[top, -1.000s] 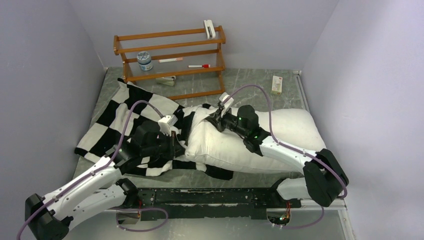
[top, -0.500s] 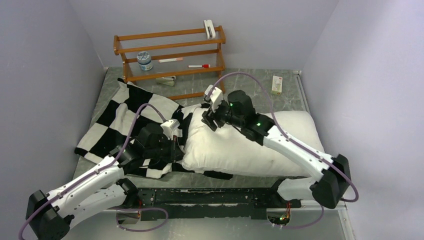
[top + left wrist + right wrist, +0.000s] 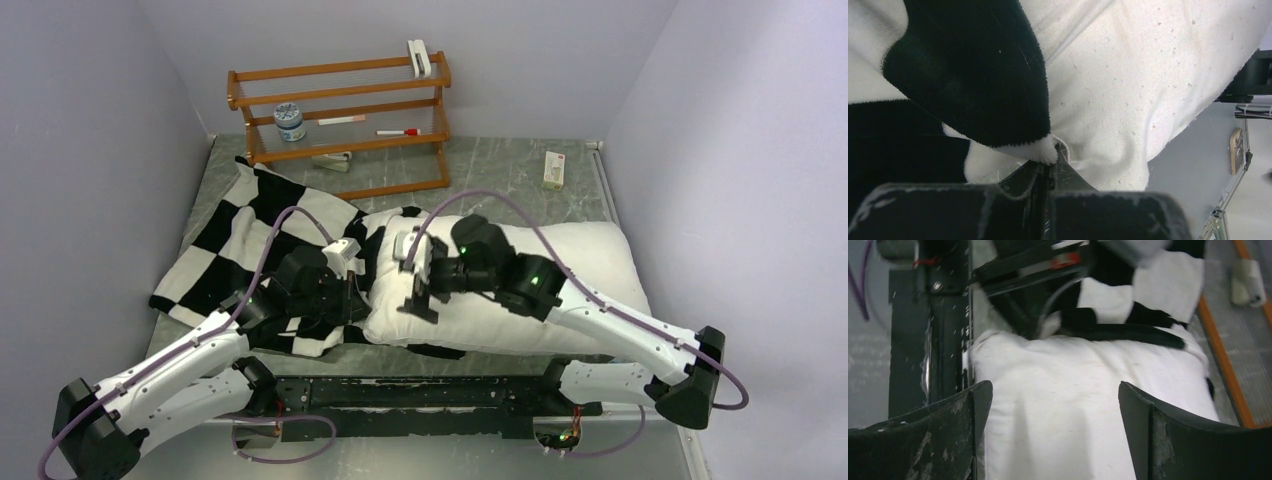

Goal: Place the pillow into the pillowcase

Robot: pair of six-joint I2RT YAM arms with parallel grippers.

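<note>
On the table (image 3: 500, 165), the pillow (image 3: 575, 250) is laid lengthwise, its left end butted against the pillowcase (image 3: 235, 230) mouth. Checkered cloth is seen lapping that end's far and near corners. The pillowcase edge is pinched by the left gripper (image 3: 1050, 161), jaws clamped tight on the plush. The right gripper (image 3: 1053, 390) is held over the pillow's left end, jaws wide apart, nothing gripped.

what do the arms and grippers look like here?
Left arm and right arm: white shells, black joints, a purple cable looping along each. Green LEDs on the right. Left gripper and right gripper: black, scuffed fingers; white wrist cameras.
</note>
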